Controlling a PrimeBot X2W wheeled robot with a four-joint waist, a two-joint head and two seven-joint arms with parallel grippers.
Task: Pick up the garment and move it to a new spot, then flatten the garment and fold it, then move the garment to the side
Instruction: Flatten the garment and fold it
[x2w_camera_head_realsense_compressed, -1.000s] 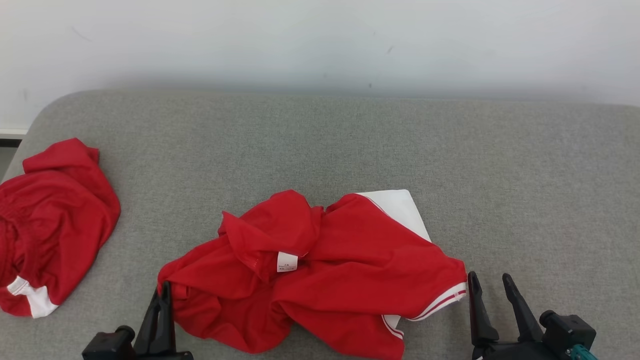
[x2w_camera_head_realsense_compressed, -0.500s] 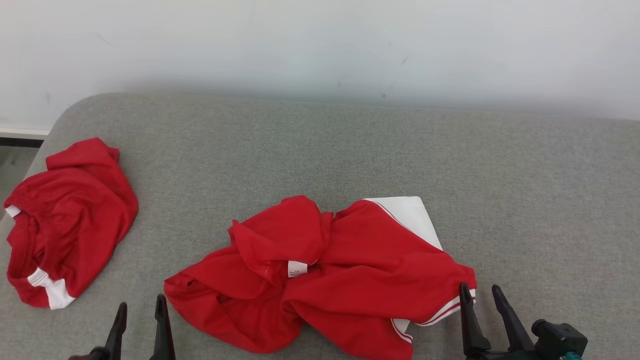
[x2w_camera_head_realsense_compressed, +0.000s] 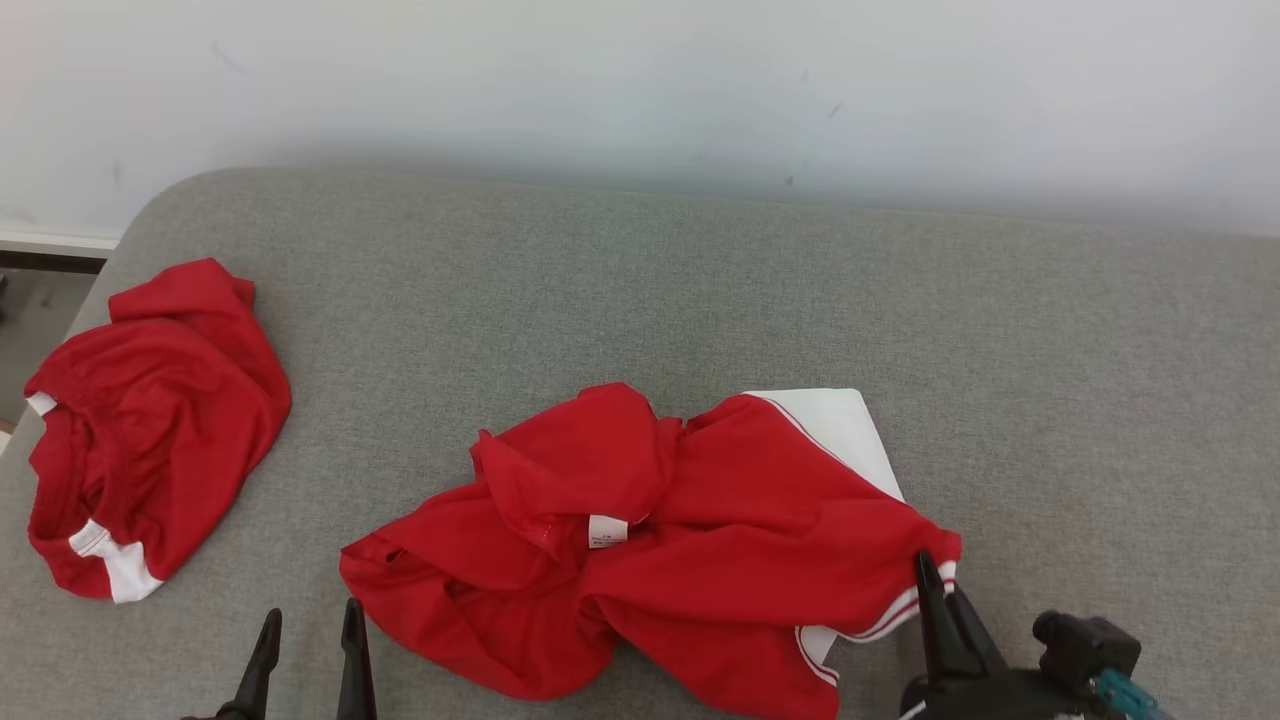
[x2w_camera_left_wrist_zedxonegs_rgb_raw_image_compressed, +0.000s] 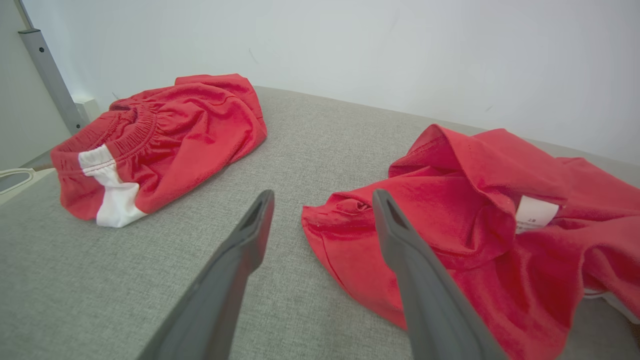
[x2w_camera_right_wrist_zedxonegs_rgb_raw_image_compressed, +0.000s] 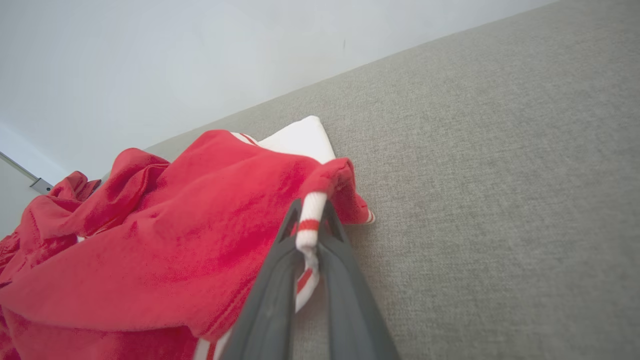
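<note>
The soft, limp garment (x2w_camera_head_realsense_compressed: 650, 540), crumpled on the cushion (x2w_camera_head_realsense_compressed: 700, 280), is being pinched at its striped hem (x2w_camera_right_wrist_zedxonegs_rgb_raw_image_compressed: 303, 280) by the right gripper (x2w_camera_right_wrist_zedxonegs_rgb_raw_image_compressed: 311, 206). The left gripper (x2w_camera_left_wrist_zedxonegs_rgb_raw_image_compressed: 324, 199) is being held wide open, empty. Hems likely grip best.

Head cam: high up, looks fwd & down over the grey cushion (x2w_camera_head_realsense_compressed: 700, 280) to the white wall (x2w_camera_head_realsense_compressed: 640, 80), widest and farthest view. L wrist cam: low, near the cushion, faces the wall at a slant. R wrist cam: low too, rolled, v. close to the crumpled red top (x2w_camera_head_realsense_compressed: 700, 540). All 3 share that top; head & L wrist also share the 2nd red garment (x2w_camera_head_realsense_compressed: 150, 420).
</note>
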